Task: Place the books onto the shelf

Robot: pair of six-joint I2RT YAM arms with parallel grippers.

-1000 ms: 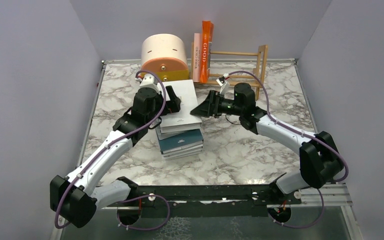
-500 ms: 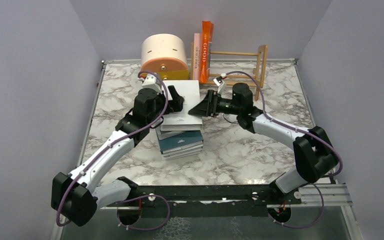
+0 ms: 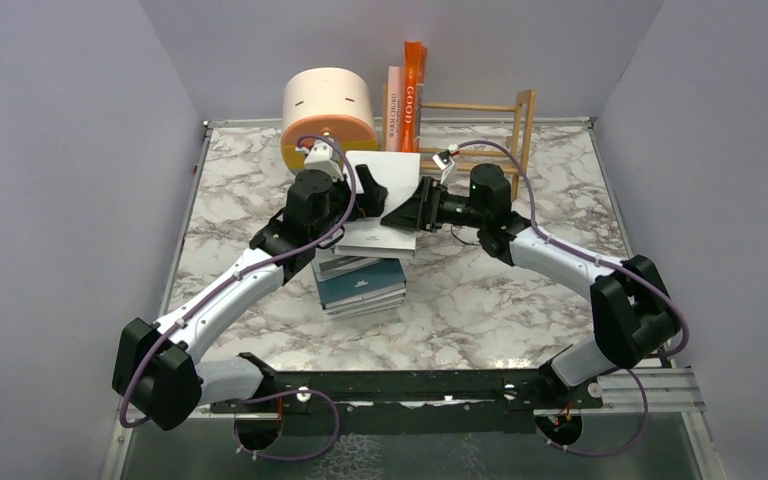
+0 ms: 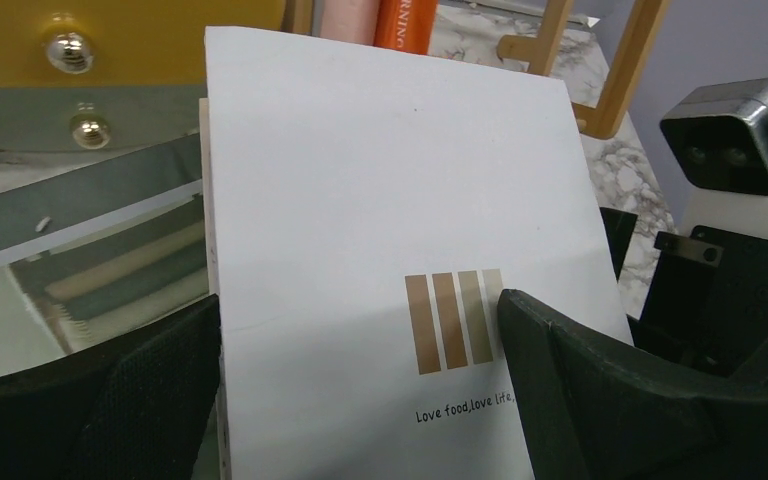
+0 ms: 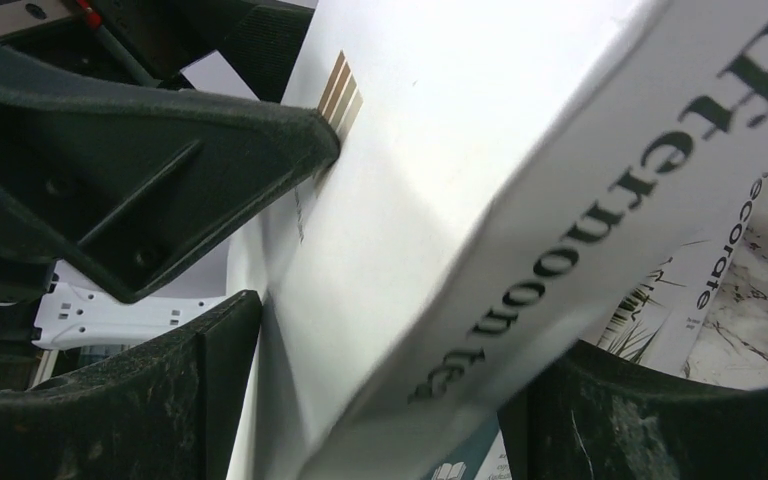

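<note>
White book (image 3: 392, 172) in closing right pincer (image 3: 398, 214)

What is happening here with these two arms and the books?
The right gripper is closing on the white book by its spine edge, above the stack of books. The left gripper is open over its cover. A pink book and an orange book stand already on the shelf.
</note>
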